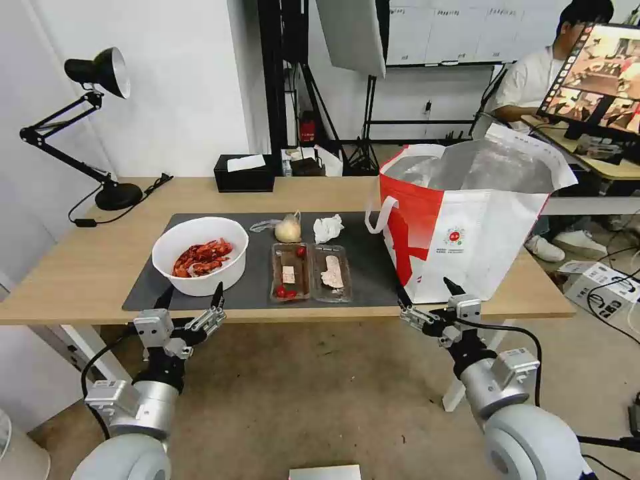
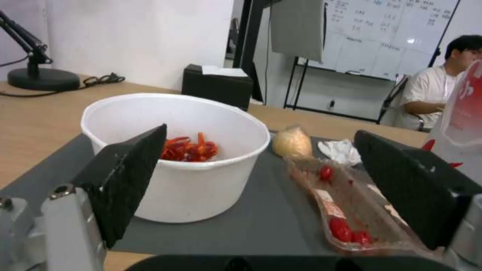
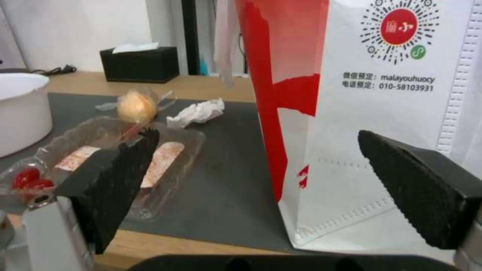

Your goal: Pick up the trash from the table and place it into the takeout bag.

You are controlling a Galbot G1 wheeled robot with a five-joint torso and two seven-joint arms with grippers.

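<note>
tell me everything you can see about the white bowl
The round white plastic-looking bowl stands upright on the dark grey rectangular mat, at the mat's left end. It is deep with a plain rim and holds a small heap of red crayfish shells at the bottom. Nothing grips it; the left tool, open, hovers just before it.

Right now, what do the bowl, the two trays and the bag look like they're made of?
Bowl: probably matte white plastic, thin-walled, opaque. Trays: thin clear plastic, glossy; the mat shows through. Bag: seemingly coated or woven white and red fabric with stitched edges, lined with shiny silver foil.
</note>
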